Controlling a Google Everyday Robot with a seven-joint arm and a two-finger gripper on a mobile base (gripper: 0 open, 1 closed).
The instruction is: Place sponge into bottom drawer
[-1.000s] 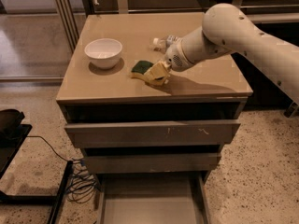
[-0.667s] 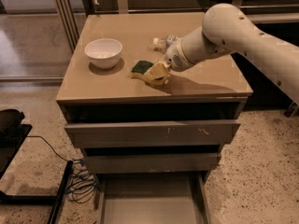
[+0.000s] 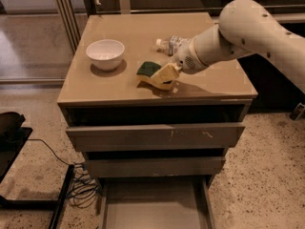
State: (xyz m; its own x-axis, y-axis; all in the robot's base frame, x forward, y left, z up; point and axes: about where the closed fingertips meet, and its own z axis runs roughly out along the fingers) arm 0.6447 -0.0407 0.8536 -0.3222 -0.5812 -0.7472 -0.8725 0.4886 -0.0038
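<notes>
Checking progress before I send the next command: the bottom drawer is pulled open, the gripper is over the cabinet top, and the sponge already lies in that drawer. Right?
Not quite. The camera view shows the sponge held in the gripper, just above the cabinet top, not in the drawer. The bottom drawer is pulled open, as you said.

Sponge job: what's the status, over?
Gripper low over cabinet top, holding sponge. Sponge in grip, not stowed. Bottom drawer open below. Nothing seen blocking.
</notes>
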